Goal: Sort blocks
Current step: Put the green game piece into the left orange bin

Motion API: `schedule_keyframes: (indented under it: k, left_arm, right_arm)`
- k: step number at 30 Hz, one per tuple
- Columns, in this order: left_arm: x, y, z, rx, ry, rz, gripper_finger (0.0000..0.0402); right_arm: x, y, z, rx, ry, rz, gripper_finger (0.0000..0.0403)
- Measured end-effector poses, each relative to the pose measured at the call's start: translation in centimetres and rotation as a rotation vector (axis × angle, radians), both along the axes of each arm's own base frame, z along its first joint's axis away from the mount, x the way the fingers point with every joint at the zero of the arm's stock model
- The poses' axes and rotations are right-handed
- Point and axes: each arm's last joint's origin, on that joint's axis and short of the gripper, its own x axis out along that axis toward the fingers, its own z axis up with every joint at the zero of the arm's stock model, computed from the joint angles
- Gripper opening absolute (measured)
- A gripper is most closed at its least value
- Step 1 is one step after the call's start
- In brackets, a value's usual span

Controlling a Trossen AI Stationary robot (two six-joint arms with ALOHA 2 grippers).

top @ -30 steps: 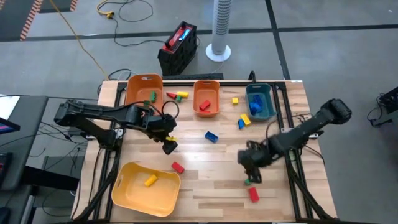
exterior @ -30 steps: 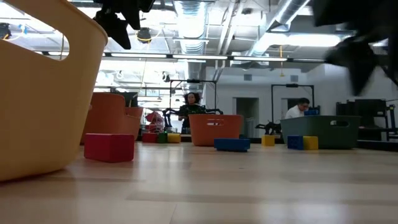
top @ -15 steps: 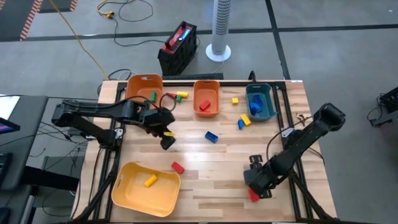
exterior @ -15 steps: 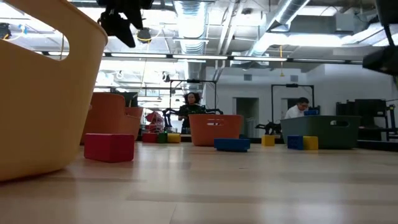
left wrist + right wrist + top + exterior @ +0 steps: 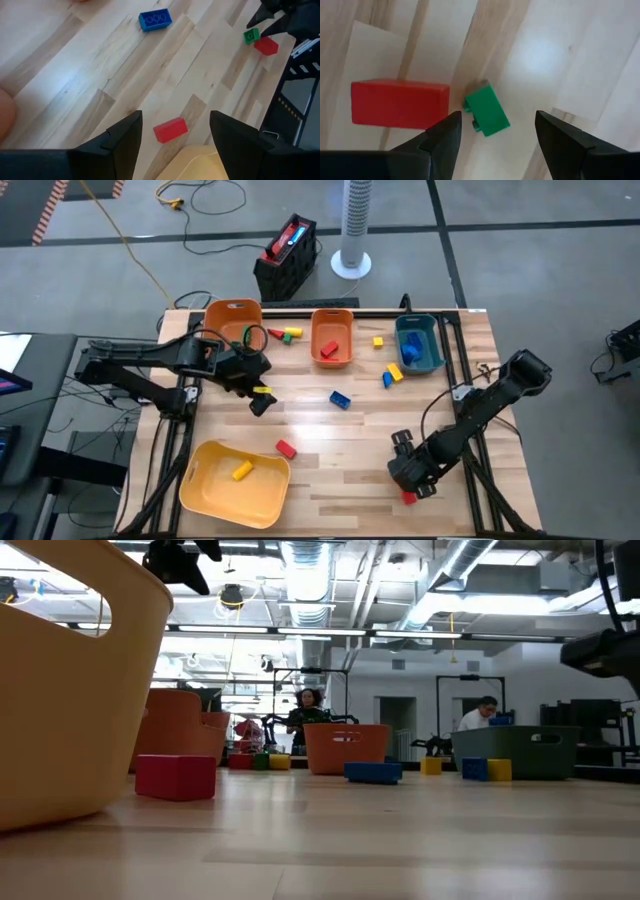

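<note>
Small bricks lie scattered on the wooden table. My right gripper point(image 5: 408, 478) hangs open, low over the near right part, fingers pointing down. In the right wrist view its fingers point(image 5: 497, 116) stand over a green block point(image 5: 487, 115), with a red block point(image 5: 400, 102) flat beside it. From above only that red block point(image 5: 408, 497) shows. My left gripper point(image 5: 260, 402) is open and empty above the left middle. Its wrist view point(image 5: 175, 117) looks down on a red block point(image 5: 170, 130), a blue block point(image 5: 155, 20) and the yellow bin's rim point(image 5: 200, 160).
Along the far edge stand an orange bin point(image 5: 231, 323), a smaller orange bin point(image 5: 332, 338) and a teal bin point(image 5: 418, 344). The yellow bin point(image 5: 205, 490) sits near left, holding a yellow block point(image 5: 241, 470). Loose blocks point(image 5: 288, 333) lie at mid table point(image 5: 341, 399), point(image 5: 286, 449), point(image 5: 392, 374) and by the far bins.
My right gripper has moved toward the table's near edge and down, and now hangs over the green and red blocks at the near right. My left gripper has drawn back toward the far left. No block has moved.
</note>
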Motion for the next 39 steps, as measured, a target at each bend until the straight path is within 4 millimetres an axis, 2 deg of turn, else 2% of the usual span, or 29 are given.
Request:
schedule_keyframes:
  k: [5, 10, 14, 22, 25, 28, 35, 39]
  left_arm:
    - [0.0, 0.0, 0.0, -0.003, 0.002, 0.005, 0.0226]
    - [-0.1, 0.0, -0.1, -0.003, 0.019, 0.007, 0.0226]
    - [-0.2, -0.1, -0.2, -0.017, 0.030, 0.006, 0.0226]
    - [-0.3, -0.1, -0.3, -0.027, 0.046, -0.002, 0.0226]
    - [-0.3, -0.1, -0.3, -0.024, 0.045, -0.006, 0.0226]
    - [-0.3, -0.1, -0.3, -0.012, 0.045, -0.021, 0.0226]
    - [-0.3, -0.3, -0.2, 0.124, 0.040, -0.020, 0.0226]
    - [-0.1, -0.8, 0.0, 0.169, 0.001, 0.005, 0.0226]
  right_arm:
    - [0.9, 0.1, -0.8, 0.015, -0.009, 0.019, 0.0254]
    - [1.8, 0.0, -2.1, 0.031, 0.026, 0.025, 0.0228]
    - [2.0, -0.6, -2.6, 0.013, 0.070, -0.006, 0.0194]
    - [2.3, -2.1, -2.1, 0.005, 0.100, -0.047, 0.0102]
    - [2.8, -3.1, -1.8, 0.012, 0.092, -0.091, 0.0082]
    - [3.4, -4.8, -0.6, 0.004, 0.029, -0.169, 0.0084]
    - [4.2, -10.1, 3.9, 0.030, -0.194, -0.427, 0.0099]
    - [4.6, -13.0, 6.9, 0.147, -0.386, -0.560, 0.0099]
